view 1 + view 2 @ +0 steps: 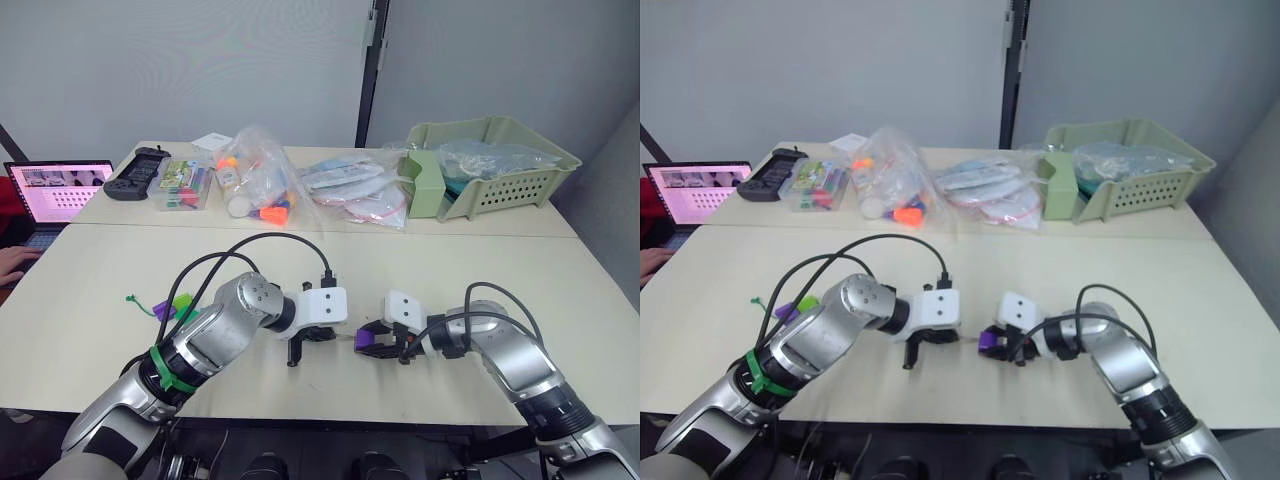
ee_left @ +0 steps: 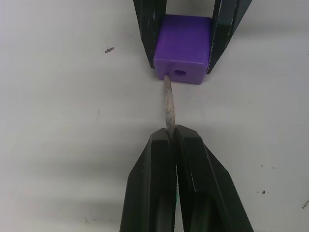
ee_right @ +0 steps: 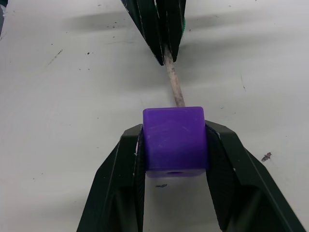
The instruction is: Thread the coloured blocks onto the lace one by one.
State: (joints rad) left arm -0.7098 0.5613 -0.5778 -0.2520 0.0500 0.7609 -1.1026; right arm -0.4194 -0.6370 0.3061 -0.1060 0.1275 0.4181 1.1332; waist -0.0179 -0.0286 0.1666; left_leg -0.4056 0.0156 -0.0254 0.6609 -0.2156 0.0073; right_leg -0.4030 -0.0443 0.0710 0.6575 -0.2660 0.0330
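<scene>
Holding purple block (image 3: pixel 175 140) steady in right pincer (image 3: pixel 175 145), low over the table (image 2: pixel 58 121), w/ the holed face turned toward left pincer (image 2: pixel 173 140). Probably done so the hole lines up w/ the stiff pale tip of the lace (image 2: pixel 168 104), making threading a straight push rather than a fiddle.

Right pincer: opening only as wide as the block, both fingers (image 3: pixel 116 183) pressing flat on opposite sides, leaving the hole faces free. Sensible, since covering a hole would be blocking the lace.

Left pincer: squeezing shut on the lace just behind the tip, fingers (image 2: pixel 154 183) nearly touching each other, only a short stiff bit sticking out. Gripping that close likely keeps the tip from flopping.

Tip touching the block face just beside the hole (image 2: pixel 179 72), slightly off to one side, not yet going in as far as can be judged. Needing a small sideways nudge before pushing.

Rest of the lace trailing back past the left arm, w/ another purple block (image 1: pixel 166 311) and a lime green block (image 1: pixel 184 301) lying near it by the left elbow; whether already threaded, can't tell.

Sitting at the far side of the table, well apart from the work: bags (image 1: pixel 262 185), green basket (image 1: pixel 497 165), laptop (image 1: pixel 55 195).
</scene>
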